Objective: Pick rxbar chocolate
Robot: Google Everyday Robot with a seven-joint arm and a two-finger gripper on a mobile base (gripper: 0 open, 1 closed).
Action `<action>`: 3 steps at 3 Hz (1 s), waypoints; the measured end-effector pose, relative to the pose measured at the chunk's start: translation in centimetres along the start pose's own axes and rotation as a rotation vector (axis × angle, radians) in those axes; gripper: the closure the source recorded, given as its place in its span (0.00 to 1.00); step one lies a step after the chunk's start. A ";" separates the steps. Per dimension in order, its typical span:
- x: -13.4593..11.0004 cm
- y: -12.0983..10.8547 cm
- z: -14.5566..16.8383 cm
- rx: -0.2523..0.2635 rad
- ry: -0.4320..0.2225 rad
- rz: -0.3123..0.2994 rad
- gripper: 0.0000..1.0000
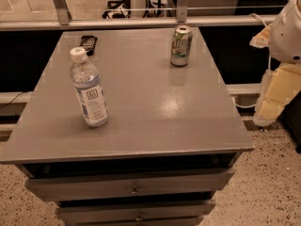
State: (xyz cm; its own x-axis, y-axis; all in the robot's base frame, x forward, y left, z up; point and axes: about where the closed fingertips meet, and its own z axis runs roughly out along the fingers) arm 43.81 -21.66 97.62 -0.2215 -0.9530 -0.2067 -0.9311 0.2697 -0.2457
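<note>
The hand (275,91), partly cut off at right, is open and empty; the rxbar chocolate (88,43) lies well apart, far-left on the table (155,107).

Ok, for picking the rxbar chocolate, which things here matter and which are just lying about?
For the job: rxbar chocolate, far left on the cabinet top; the gripper, partly in view at right.
Just lying about: clear water bottle, green-and-silver drink can, both upright.
</note>
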 end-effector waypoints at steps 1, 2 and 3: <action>0.0 0.0 0.0 0.000 0.000 0.000 0.00; -2.4 -0.5 1.3 -0.002 -0.042 -0.008 0.00; -7.8 -1.1 3.8 -0.017 -0.121 -0.043 0.00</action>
State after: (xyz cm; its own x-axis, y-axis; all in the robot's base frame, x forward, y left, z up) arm 47.70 -14.06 95.91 -0.1459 -0.9398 -0.3091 -0.9439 0.2258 -0.2411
